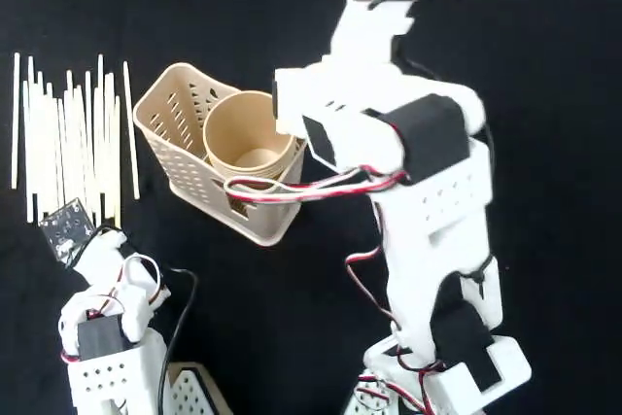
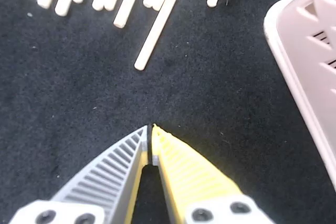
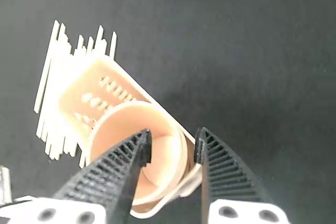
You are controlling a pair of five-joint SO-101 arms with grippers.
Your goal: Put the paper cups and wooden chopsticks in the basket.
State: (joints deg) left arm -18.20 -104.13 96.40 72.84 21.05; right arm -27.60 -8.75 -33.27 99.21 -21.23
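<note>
**Cups sit in the basket, chopsticks lie on the table**

High view: the basket (image 1: 180,133) stands on the black table (image 1: 544,94) with the nested paper cups (image 1: 251,138) inside it. The chopsticks (image 1: 68,143) lie in a loose row just beside the basket, none of them in it. The right arm (image 1: 428,191) leans over the basket's rim. The left arm (image 1: 102,328) sits near the chopsticks' closer ends.

Left wrist view: the left gripper (image 2: 151,129) is over bare table, its jaws pressed tip to tip with nothing between them. Several chopsticks' ends (image 2: 157,24) lie ahead of it and a basket corner (image 2: 304,66) is off to one side.

Right wrist view: the right gripper (image 3: 172,145) is above the paper cups (image 3: 163,169) with its jaws spread apart and gripping nothing. The basket (image 3: 89,93) holds the cups, and the chopsticks (image 3: 52,77) fan out beyond it.
</note>
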